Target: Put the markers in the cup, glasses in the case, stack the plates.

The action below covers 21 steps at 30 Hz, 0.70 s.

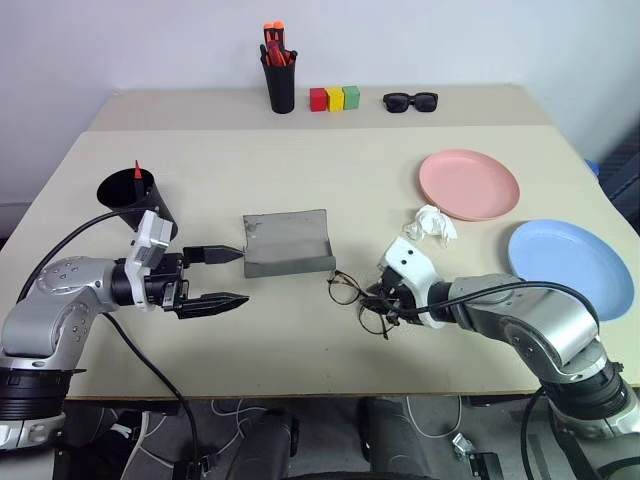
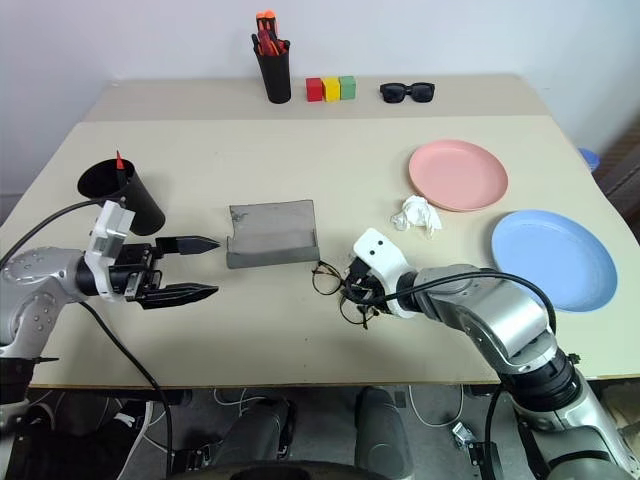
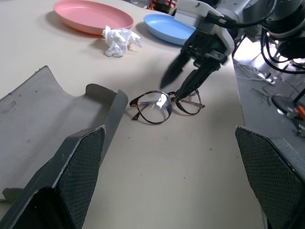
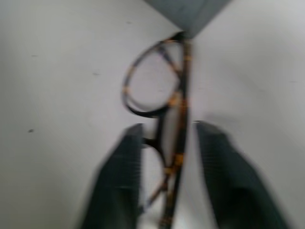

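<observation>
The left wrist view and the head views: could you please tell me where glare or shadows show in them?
Left wrist view: one lens of the eyeglasses catches a pale glare, and the pink plate has a soft sheen. Left eye view: the light is even, with only thin, soft shadows under the rims of the pink plate and the blue plate.

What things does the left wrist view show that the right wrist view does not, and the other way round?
Left wrist view alone: the pink plate, the blue plate, a crumpled tissue and the open left gripper.
Right wrist view alone: no further thing; it looks closely down along the glasses.
Both: the glasses lying on the table, part of the open grey case, and the right gripper at the glasses.
</observation>
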Each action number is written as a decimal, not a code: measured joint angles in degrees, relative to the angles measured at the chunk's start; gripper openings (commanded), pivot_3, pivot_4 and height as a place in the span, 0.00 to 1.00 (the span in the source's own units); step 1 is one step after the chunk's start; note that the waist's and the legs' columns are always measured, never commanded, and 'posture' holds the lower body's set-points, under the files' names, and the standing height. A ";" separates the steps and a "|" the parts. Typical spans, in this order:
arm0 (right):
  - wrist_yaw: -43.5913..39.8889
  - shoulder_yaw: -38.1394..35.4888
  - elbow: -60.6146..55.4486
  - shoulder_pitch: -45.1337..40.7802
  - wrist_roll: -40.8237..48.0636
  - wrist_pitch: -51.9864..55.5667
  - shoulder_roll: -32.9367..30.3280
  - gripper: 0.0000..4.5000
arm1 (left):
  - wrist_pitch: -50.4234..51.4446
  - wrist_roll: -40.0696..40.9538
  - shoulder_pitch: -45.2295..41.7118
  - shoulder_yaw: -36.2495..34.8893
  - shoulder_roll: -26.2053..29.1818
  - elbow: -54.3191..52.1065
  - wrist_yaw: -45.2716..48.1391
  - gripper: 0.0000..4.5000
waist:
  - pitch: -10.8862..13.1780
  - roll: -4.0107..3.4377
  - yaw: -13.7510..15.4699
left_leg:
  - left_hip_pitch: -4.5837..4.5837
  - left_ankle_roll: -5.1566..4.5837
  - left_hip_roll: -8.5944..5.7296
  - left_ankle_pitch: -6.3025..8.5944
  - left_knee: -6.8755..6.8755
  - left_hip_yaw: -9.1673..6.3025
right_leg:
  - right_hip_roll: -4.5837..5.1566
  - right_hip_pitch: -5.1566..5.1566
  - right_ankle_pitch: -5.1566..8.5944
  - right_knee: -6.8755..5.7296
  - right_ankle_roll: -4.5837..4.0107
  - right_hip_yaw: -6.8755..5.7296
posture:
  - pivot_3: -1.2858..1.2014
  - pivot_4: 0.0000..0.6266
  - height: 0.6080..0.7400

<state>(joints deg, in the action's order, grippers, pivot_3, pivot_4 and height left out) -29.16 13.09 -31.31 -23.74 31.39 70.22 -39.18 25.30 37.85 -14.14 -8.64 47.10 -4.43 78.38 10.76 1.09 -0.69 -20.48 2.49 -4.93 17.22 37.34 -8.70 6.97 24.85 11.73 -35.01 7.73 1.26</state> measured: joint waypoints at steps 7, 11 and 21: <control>-1.17 0.27 0.00 0.02 -1.05 -0.99 -0.62 0.01 | 0.01 -0.04 0.45 0.00 0.00 -0.07 0.01 1.00 | -0.01 0.01 0.00 | 0.02 0.00 0.01 0.00 0.00 0.00 | 0.00 -0.03 0.00 0.02 0.00 0.00 | 0.52 0.24 1.00; -4.52 -0.07 -0.80 0.10 -0.46 -1.86 -4.10 0.01 | 0.11 0.01 0.46 -0.01 0.00 -0.09 -0.28 1.00 | 0.00 0.00 0.12 | -0.02 0.00 0.00 0.00 0.01 0.00 | 0.00 -0.03 0.00 0.05 0.00 0.00 | 0.52 0.24 1.00; -11.87 -6.80 -0.38 -8.14 2.86 -8.68 -6.18 0.01 | 2.48 1.07 -0.06 -4.29 0.15 2.53 -3.44 1.00 | 0.04 -0.03 -0.35 | 0.07 -0.01 0.48 0.01 -0.06 0.34 | -0.17 0.03 -0.04 0.13 -0.04 0.00 | 0.52 0.24 1.00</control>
<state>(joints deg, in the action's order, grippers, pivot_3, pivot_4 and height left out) -41.02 6.29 -31.70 -31.88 34.25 61.54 -45.36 27.78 38.92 -14.20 -12.92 47.25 -1.89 74.95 10.81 1.06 -1.04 -20.41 2.49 -4.45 17.23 37.28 -8.37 6.79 24.88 11.69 -34.88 7.69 1.26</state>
